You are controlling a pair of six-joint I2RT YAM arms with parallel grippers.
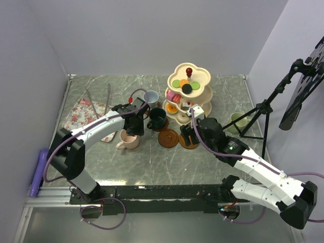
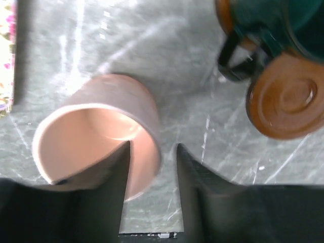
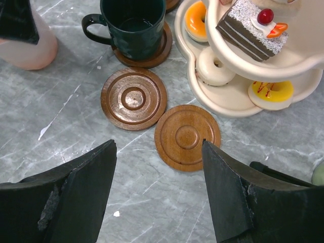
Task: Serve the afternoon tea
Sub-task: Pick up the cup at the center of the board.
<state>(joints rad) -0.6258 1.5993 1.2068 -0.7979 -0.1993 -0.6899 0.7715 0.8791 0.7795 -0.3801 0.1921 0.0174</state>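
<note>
While the pink mug (image 2: 96, 136) stands upright on the grey marbled worktop (image 1: 152, 167), the left pincer (image 2: 153, 147) straddles its rim; one finger (image 2: 109, 192) is over the mug's mouth, the other outside and just clear of the wall; jaws spread, pinching nothing; dark green mug (image 3: 134, 25) sits on a brown saucer (image 3: 152, 56) just beside, handle toward the pink mug; one bare saucer (image 3: 133, 97) lies in front of it, a second bare saucer (image 3: 187, 136) almost touching that one; right pincer (image 3: 158, 144) hangs over the second, jaws spread wide, holding nothing; cream three-tier stand (image 1: 201, 76) with red knob (image 1: 189, 70) is right of the green mug, close behind the bare saucers; small cakes (image 3: 250, 25) on its tiers: chocolate slice, doughnuts, yellow round; grey-blue mug (image 1: 151, 97) behind the green one; light green mug (image 1: 237, 122) far right by a tripod (image 1: 258, 114); floral tray (image 1: 86, 117) and metal tongs (image 1: 98, 96) off left.
</note>
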